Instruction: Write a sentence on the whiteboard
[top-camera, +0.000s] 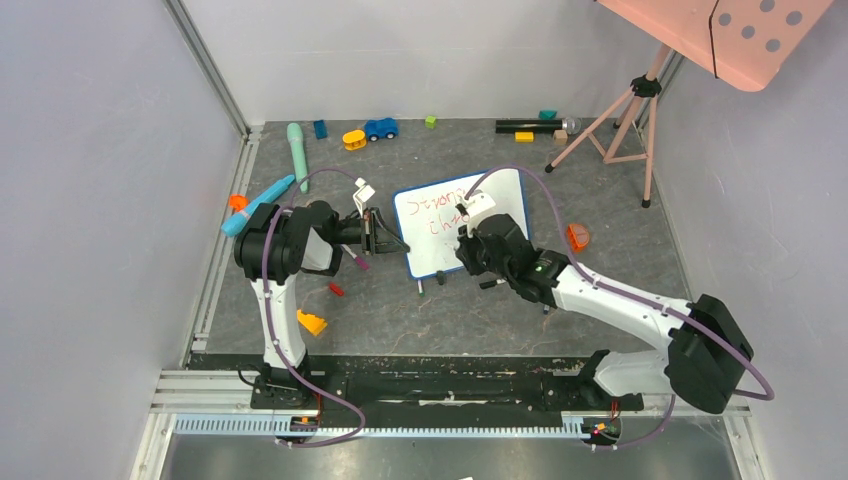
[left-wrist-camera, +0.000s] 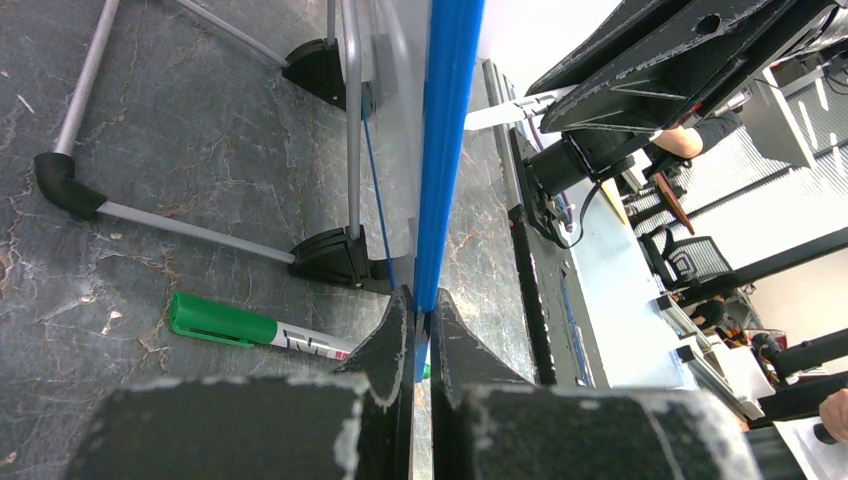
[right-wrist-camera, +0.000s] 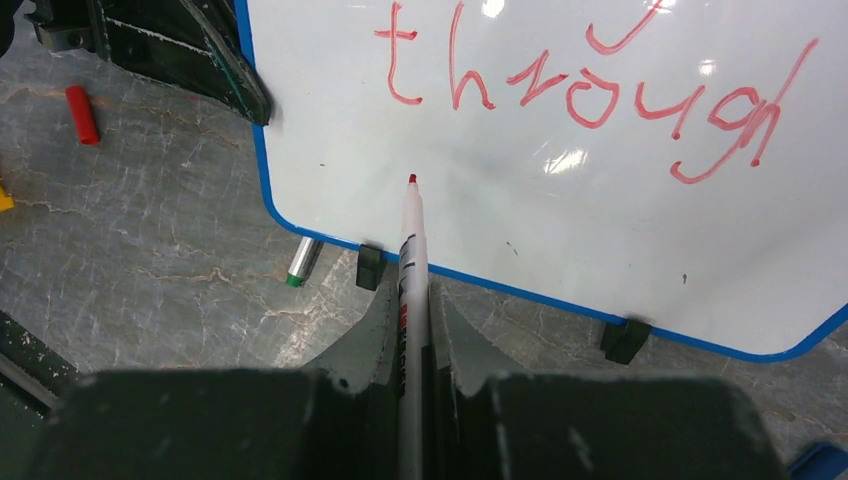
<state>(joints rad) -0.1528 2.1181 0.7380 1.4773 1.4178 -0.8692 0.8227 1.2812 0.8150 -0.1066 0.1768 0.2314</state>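
as left arm (top-camera: 285, 245) clamps whiteboard (top-camera: 425, 255), right arm (top-camera: 610, 295) extends.

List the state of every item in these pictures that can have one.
whiteboard, standing on its feet, frame clamped by left hand.
sentence, written as far as "through".
red marker, uncapped, gripped by right hand, tip at the board.
red cap, off, lying loose.
green marker, capped, lying flat behind the board.
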